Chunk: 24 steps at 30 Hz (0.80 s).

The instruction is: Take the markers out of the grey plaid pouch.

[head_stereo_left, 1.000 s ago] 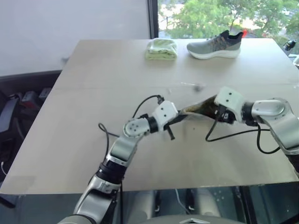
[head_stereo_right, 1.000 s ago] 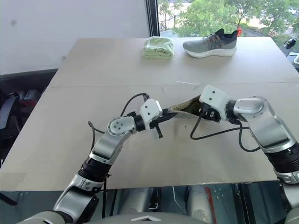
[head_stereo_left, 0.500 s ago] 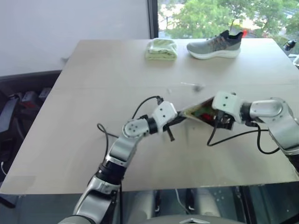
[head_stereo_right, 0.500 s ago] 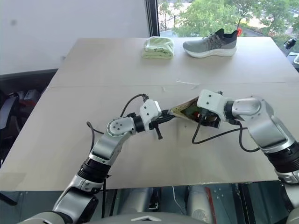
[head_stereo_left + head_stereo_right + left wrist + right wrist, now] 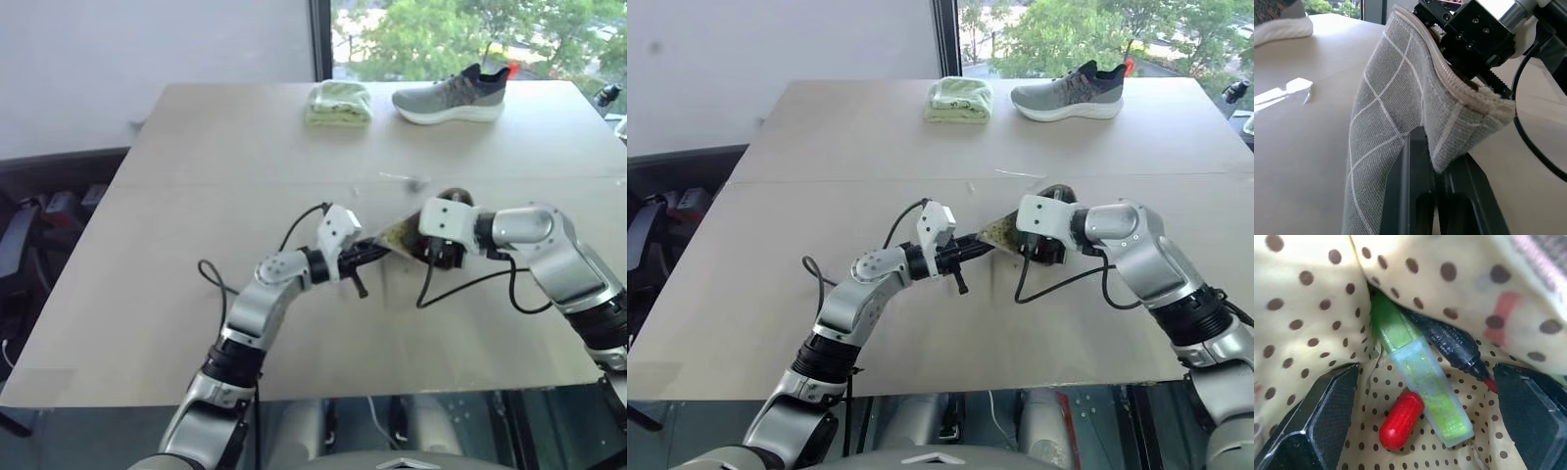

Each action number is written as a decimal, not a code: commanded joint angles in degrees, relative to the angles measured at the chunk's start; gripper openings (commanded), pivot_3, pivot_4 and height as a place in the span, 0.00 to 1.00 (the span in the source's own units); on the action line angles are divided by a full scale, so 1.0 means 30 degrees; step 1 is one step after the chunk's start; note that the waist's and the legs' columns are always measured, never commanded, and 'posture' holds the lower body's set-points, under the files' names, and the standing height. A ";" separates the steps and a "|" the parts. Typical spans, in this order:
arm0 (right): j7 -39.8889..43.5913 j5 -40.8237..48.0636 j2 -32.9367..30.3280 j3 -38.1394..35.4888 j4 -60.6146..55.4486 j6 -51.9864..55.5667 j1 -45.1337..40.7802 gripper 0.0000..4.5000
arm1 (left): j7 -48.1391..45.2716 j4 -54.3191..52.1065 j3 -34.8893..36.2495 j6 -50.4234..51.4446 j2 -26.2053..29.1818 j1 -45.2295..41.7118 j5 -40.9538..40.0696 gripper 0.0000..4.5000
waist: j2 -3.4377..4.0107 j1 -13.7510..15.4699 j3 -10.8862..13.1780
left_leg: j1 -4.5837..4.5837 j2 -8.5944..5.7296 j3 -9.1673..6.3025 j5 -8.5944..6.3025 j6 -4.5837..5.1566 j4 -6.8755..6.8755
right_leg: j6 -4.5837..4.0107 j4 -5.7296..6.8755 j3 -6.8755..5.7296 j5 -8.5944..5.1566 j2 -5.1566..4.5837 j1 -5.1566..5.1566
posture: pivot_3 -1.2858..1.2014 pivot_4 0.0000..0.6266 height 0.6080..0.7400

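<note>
Between both arms, head view: left gripper [image 5: 377, 252] pinches the grey plaid pouch [image 5: 400, 235]. Left wrist: woven grid fabric clamped. Right wrist: right gripper [image 5: 1422, 421] spread wide inside the dotted lining, green marker [image 5: 1418, 377], red marker [image 5: 1399, 420], black marker [image 5: 1452, 350] between its fingers [image 5: 1317, 416].

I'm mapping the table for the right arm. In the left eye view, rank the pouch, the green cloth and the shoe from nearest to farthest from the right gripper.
1. Grey plaid pouch: at the right gripper, whose open fingers reach into its mouth.
2. Shoe: far edge of the table, right of the cloth.
3. Green cloth: far edge, further left.
</note>
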 commanded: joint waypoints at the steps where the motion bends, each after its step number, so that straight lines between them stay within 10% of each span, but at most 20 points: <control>1: 0.0599 -0.0371 0.0105 0.0202 0.0509 -0.1790 -0.0317 0.99 | -0.0353 -0.1562 0.0299 0.0883 -0.0158 -0.0247 -0.1293 0.00 | 0.0000 -0.0017 0.0000 | 0.0000 -0.0002 0.0001 0.0000 0.0000 0.0000 | 0.0000 -0.0002 0.0001 0.0000 0.0000 0.0000 | 0.52 0.24 1.00; 12: 0.0976 -0.1155 0.0097 -0.0263 0.1684 -0.3171 -0.0091 0.02 | -0.0630 -0.1412 0.0326 -0.0052 0.0598 -0.0268 -0.0835 0.00 | 0.0000 -0.0027 0.0000 | 0.0009 -0.0006 0.0013 0.0006 -0.0010 0.0000 | -0.0001 0.0000 0.0006 0.0000 0.0004 0.0002 | 0.52 0.24 1.00; 24: 0.2099 -0.1039 -0.0370 -0.0908 0.0070 -0.0820 -0.0688 0.02 | -0.1746 -0.1042 0.1314 0.1271 0.1142 -0.0282 -0.2401 0.00 | 0.0001 -0.0027 0.0000 | 0.0007 0.0002 0.0011 0.0010 -0.0018 0.0000 | -0.0001 -0.0001 0.0005 0.0000 0.0005 0.0002 | 0.52 0.24 1.00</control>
